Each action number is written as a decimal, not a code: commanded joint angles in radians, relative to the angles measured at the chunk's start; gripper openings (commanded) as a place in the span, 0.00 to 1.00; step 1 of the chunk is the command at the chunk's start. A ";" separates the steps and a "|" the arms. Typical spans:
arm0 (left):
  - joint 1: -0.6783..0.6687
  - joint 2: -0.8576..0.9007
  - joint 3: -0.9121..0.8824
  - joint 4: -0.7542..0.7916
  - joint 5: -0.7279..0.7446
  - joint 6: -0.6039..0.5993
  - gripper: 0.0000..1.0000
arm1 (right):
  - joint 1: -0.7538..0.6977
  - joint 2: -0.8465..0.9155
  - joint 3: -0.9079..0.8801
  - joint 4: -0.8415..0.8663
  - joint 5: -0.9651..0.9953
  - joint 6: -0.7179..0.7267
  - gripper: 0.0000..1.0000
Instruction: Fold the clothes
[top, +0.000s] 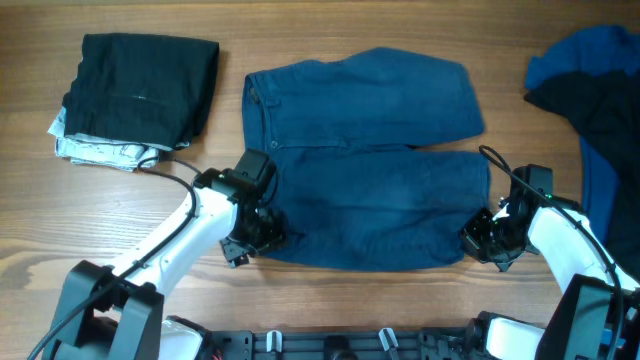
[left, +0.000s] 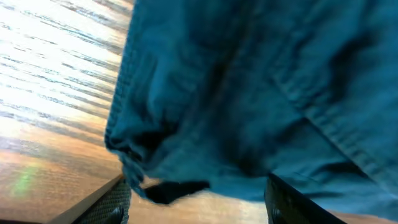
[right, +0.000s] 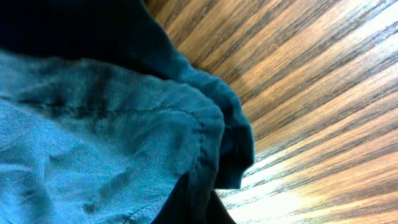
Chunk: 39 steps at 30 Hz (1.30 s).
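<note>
Dark navy trousers (top: 370, 160) lie flat across the middle of the table, waistband to the left and legs to the right. My left gripper (top: 255, 235) is at their near left corner. In the left wrist view it (left: 199, 202) stands open, its fingers (left: 115, 202) wide apart and the crumpled waistband corner (left: 143, 149) just beyond them, lying on the wood. My right gripper (top: 485, 238) is at the near right corner. In the right wrist view it (right: 211, 208) is shut on the hem of the trouser leg (right: 205, 137), which bunches up over the fingers.
A folded black garment (top: 140, 85) rests on a pale patterned one (top: 95, 150) at the back left. A royal blue garment (top: 590, 55) and a black one (top: 600, 110) lie heaped at the right edge. Bare wooden table (top: 400, 300) runs along the front.
</note>
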<state>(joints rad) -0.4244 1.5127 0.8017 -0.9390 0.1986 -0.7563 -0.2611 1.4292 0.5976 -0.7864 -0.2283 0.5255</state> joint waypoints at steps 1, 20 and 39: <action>-0.003 0.000 -0.041 0.037 -0.028 -0.046 0.71 | -0.001 0.005 -0.019 0.013 -0.007 -0.014 0.04; -0.003 0.002 -0.080 0.110 -0.177 -0.098 0.12 | -0.001 0.005 -0.019 0.026 -0.006 -0.014 0.04; -0.011 -0.154 0.043 -0.037 -0.163 0.011 0.04 | -0.001 -0.024 0.214 -0.189 0.001 -0.083 0.04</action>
<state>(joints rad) -0.4255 1.4528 0.7677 -0.9276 0.0612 -0.8112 -0.2607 1.4296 0.7059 -0.9394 -0.2470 0.4896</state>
